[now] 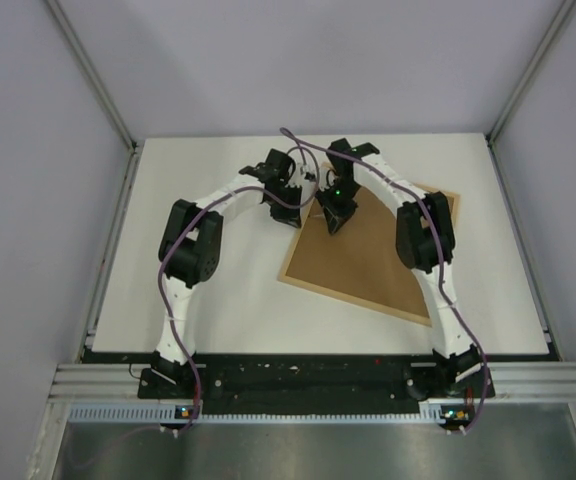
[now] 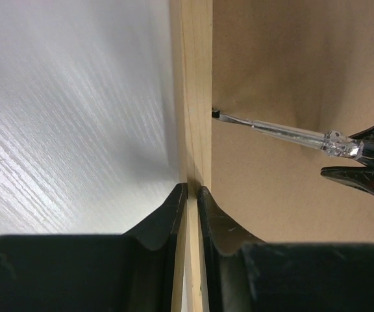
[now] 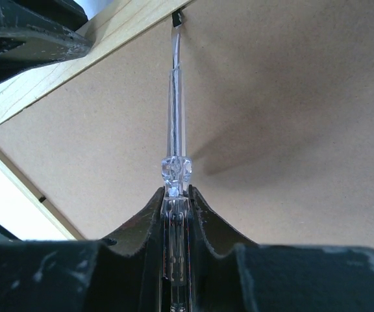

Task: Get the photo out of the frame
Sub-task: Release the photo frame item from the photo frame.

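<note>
The frame (image 1: 378, 265) lies face down on the table, its brown fibreboard back up. The photo is hidden under that back. My left gripper (image 2: 192, 188) is shut on the frame's light-wood edge (image 2: 197, 97); it also shows in the top view (image 1: 288, 192). My right gripper (image 3: 176, 190) is shut on a clear plastic screwdriver-like tool (image 3: 174, 110). The tool's tip touches a small black tab (image 3: 178, 18) at the inner edge of the wood. The tool (image 2: 284, 132) and the tab (image 2: 215, 114) also show in the left wrist view. In the top view my right gripper (image 1: 333, 222) is over the frame near the middle of its left edge.
The white table (image 1: 218, 290) has raised rails at its left and right sides and grey walls around it. A second small black tab (image 3: 42, 199) sits on the frame's other inner edge. Both arms arch over the table's middle and meet at the frame's left edge.
</note>
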Action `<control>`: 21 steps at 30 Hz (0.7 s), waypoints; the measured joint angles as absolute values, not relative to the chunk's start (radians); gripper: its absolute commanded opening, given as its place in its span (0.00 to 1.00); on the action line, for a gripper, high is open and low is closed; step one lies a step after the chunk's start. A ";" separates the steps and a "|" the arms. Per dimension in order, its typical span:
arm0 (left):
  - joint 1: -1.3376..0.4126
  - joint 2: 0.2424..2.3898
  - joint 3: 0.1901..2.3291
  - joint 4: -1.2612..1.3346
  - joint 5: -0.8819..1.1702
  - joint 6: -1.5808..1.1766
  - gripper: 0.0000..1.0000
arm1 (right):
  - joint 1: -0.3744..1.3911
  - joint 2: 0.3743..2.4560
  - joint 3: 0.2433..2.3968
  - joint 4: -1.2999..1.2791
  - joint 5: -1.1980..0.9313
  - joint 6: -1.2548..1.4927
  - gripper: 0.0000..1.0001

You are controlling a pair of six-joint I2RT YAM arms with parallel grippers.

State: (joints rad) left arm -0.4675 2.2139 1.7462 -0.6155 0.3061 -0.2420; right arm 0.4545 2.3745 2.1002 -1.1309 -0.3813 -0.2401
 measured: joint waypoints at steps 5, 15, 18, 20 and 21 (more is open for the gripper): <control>-0.467 2.214 1.746 -0.610 0.297 -0.288 0.14 | 0.465 2.435 2.232 -1.240 -0.345 -0.241 0.00; -0.466 2.213 1.740 -0.603 0.295 -0.324 0.18 | 0.483 2.469 2.306 -1.298 -0.307 -0.219 0.00; -0.451 2.196 1.692 -0.548 0.343 -0.317 0.19 | 0.488 2.466 2.296 -1.288 -0.300 -0.222 0.00; -0.435 2.190 1.668 -0.525 0.390 -0.305 0.18 | 0.493 2.450 2.267 -1.264 -0.299 -0.221 0.00; -0.427 2.190 1.661 -0.518 0.410 -0.302 0.18 | 0.495 2.442 2.251 -1.253 -0.299 -0.220 0.00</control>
State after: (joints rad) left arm -0.4274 2.1899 1.6608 -0.5182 0.4103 -0.3019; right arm 0.4950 2.4420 2.2513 -1.2533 -0.2985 -0.2203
